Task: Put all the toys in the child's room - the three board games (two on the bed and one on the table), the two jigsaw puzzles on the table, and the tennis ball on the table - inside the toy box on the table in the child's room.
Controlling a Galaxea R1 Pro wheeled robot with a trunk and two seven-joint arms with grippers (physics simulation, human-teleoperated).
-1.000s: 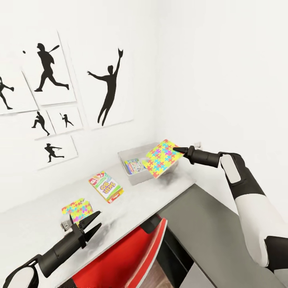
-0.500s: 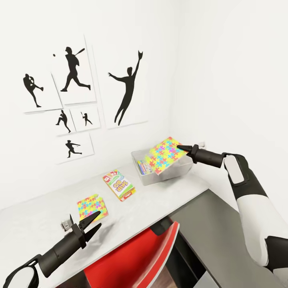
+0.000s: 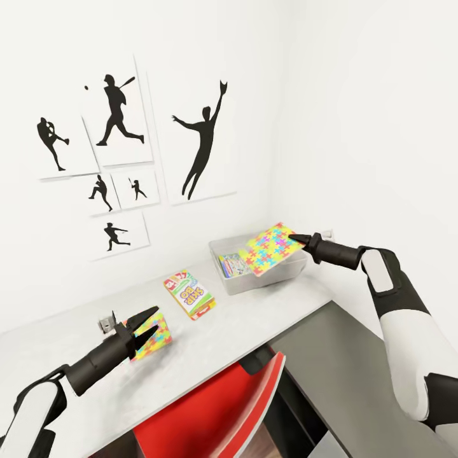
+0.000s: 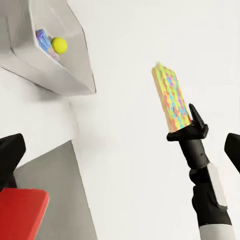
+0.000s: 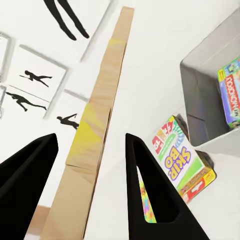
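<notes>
Over the light-grey toy box (image 3: 270, 280) at the table's far end, a tilted jigsaw puzzle (image 3: 272, 248) hangs with my right gripper (image 3: 294, 238) shut on its corner. It shows edge-on (image 5: 95, 135) between that gripper's fingers (image 5: 145, 190). In the toy box lie a board game (image 3: 232, 264) and the tennis ball (image 4: 59, 45). The SKIP BO board game (image 3: 189, 294) lies flat on the table (image 3: 248, 318). My left gripper (image 3: 156, 318) stands open just over the second jigsaw puzzle (image 3: 158, 337) on the table.
A red chair (image 3: 216, 413) is pushed under the table's front edge. The lower dark grey corner section (image 3: 343, 369) lies to the right below my right arm. White walls with silhouette pictures (image 3: 197, 146) close in behind. A small grey object (image 3: 105, 324) sits by my left gripper.
The camera swung left earlier. Since then my left gripper has reached forward over the puzzle on the table. My right gripper has shifted slightly right with its puzzle.
</notes>
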